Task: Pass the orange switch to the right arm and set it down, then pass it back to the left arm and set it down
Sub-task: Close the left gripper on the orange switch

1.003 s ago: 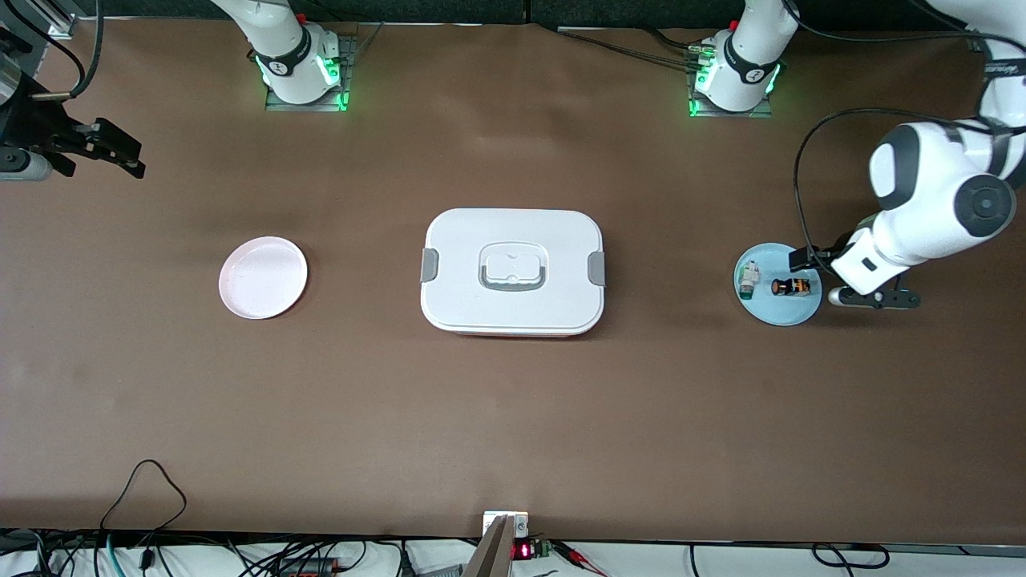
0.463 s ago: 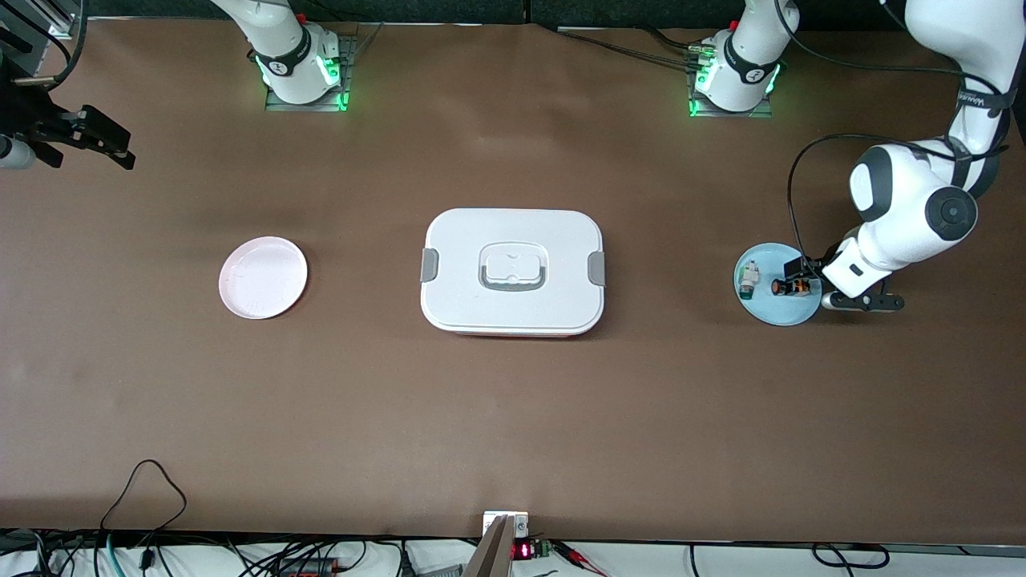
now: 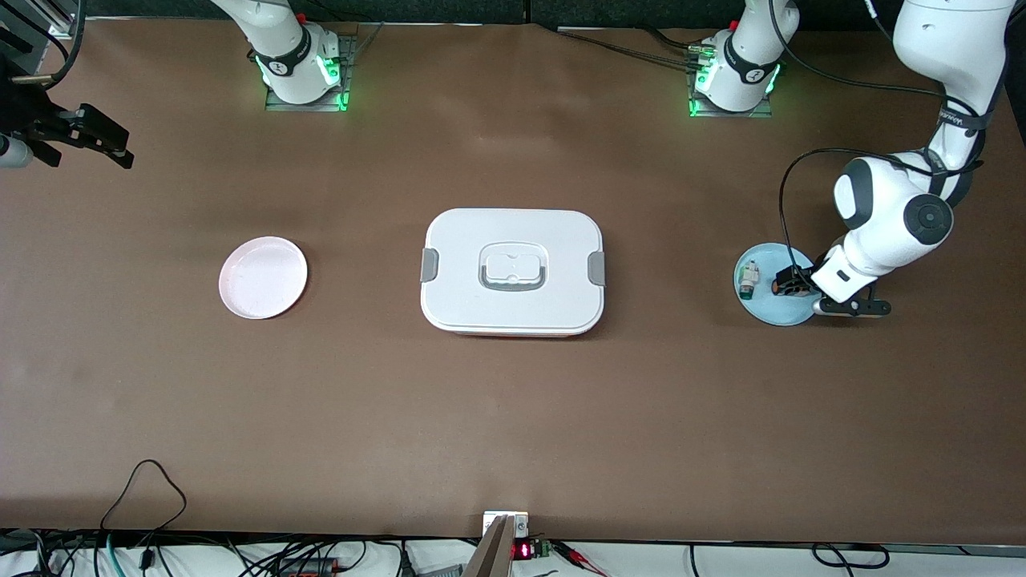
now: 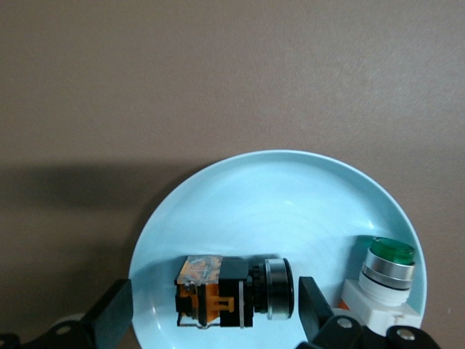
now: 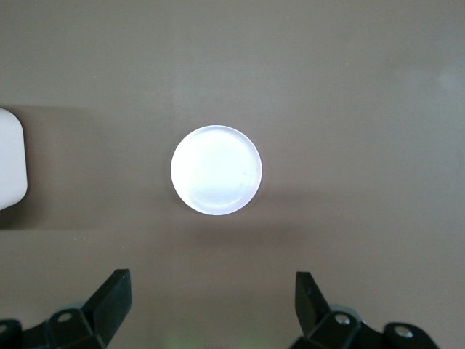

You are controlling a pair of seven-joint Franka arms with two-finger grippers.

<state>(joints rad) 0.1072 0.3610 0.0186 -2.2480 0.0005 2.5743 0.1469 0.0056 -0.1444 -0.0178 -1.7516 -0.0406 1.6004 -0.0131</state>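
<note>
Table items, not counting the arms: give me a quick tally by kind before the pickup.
Plates: 2, blue plate and pink plate
Switch components: 2, orange switch and green-capped switch, both on the blue plate
Boxes: 1, white box
Total: 5

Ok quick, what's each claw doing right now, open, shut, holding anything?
Left claw: open, empty, down over the blue plate with its fingers either side of the orange switch.
Right claw: open, empty, waiting near the right arm's end of the table.
</note>
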